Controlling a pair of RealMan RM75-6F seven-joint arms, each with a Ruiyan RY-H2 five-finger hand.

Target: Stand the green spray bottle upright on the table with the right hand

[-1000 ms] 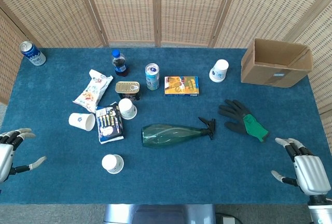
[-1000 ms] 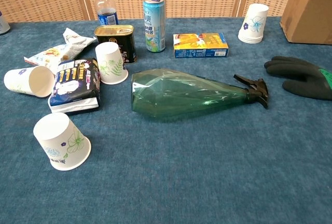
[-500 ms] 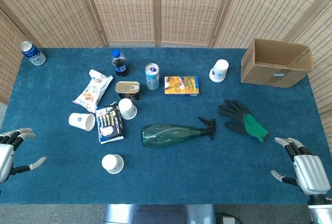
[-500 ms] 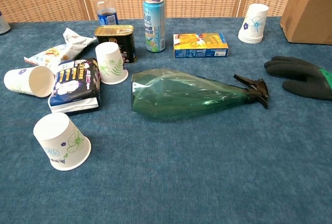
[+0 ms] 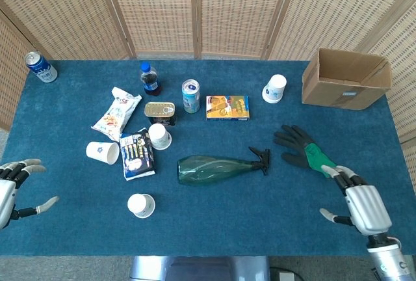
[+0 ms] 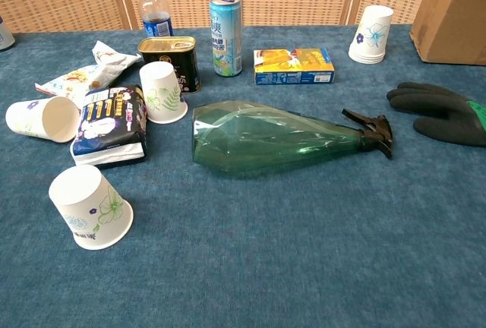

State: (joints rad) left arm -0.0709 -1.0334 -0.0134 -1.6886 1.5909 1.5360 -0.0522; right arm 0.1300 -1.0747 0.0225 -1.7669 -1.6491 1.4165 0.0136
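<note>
The green spray bottle (image 5: pixel 218 168) (image 6: pixel 281 143) lies on its side mid-table, its black trigger head pointing right. My right hand (image 5: pixel 359 203) hovers near the front right edge, fingers apart and holding nothing, well to the right of the bottle. At the front left edge my left hand (image 5: pixel 14 190) is open too. Neither hand shows in the chest view.
A black-and-green glove (image 5: pixel 303 149) lies just right of the bottle's head. Several paper cups (image 5: pixel 142 205), snack bags (image 5: pixel 136 154), a tin (image 5: pixel 160 112), a can (image 5: pixel 190 95), a cola bottle (image 5: pixel 149 78) and a yellow box (image 5: pixel 227 107) stand left and behind. A cardboard box (image 5: pixel 346 79) sits far right.
My right hand has moved left and away from the front edge, toward the glove. The bottle and my left hand have stayed put.
</note>
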